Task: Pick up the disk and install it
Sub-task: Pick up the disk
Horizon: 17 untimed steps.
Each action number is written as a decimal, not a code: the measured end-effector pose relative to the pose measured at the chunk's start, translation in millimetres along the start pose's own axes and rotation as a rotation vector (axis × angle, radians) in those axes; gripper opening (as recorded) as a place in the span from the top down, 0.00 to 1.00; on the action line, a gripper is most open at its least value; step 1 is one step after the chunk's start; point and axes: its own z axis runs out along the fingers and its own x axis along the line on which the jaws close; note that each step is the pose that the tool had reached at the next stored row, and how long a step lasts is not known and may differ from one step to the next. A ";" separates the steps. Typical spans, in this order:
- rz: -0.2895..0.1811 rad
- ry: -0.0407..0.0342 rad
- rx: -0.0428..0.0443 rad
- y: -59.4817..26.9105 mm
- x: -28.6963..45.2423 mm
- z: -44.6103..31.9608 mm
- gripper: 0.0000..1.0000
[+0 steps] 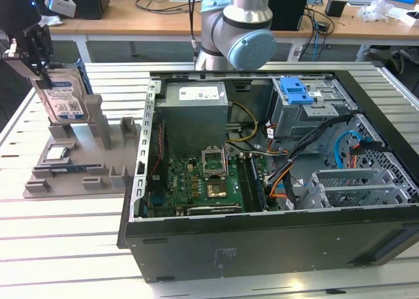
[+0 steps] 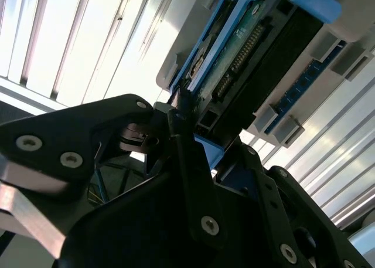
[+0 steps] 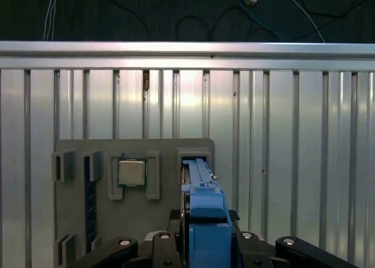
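Clamping disk [image 1: 64, 99] upright between fingers [image 2: 188, 159]

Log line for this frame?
stage: pick | end effector: closed on disk top edge | disk: upright at grey holder, exterior view's left | computer case: open, disk not installed

Blue-framed silver disk [image 1: 62, 95], label [image 1: 67, 108] seemingly white-and-blue; black end effector [image 2: 179, 112]

I'm seeing cables [image 1: 313, 140] crowding the drive cage [image 1: 308, 112], upper right of the exterior view; a fixture post [image 1: 94, 117] is standing just beside the disk [image 1: 65, 103], upper left.
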 end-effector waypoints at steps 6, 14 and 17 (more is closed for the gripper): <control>0.000 0.0010 -0.0001 0.0 0.0 -9.0 0.64; 0.000 0.0010 -0.0002 0.0 0.1 -22.8 0.64; 0.000 0.0011 -0.0001 0.0 0.2 -29.5 0.64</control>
